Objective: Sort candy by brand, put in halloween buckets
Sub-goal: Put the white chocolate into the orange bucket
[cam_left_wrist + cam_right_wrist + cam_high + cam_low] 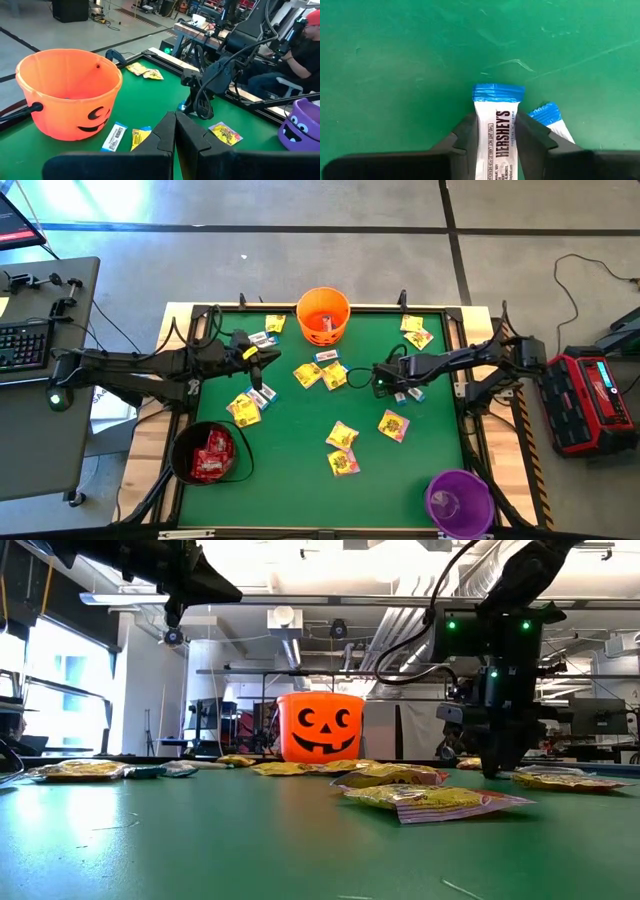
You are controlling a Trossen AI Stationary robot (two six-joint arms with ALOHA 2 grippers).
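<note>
Only my right wrist view shows it: the right gripper has its jaws nearly closed around a white, blue-ended Hershey's packet lying on the green surface. My left gripper hovers fully closed near the orange bucket.

Colours on a green table

The table's felt top is showing deep green under everything. Between the right gripper's dark fingers a packet is showing white with bright blue ends and black lettering, and just beside that claw a second white-and-blue packet is peeking out. Farther from the claw, the yellow packets are carrying red and dark print. The orange bucket is wearing a black jack-o'-lantern face. The black bucket is holding red packets. The purple bucket is bearing white eyes on a dark face.
</note>
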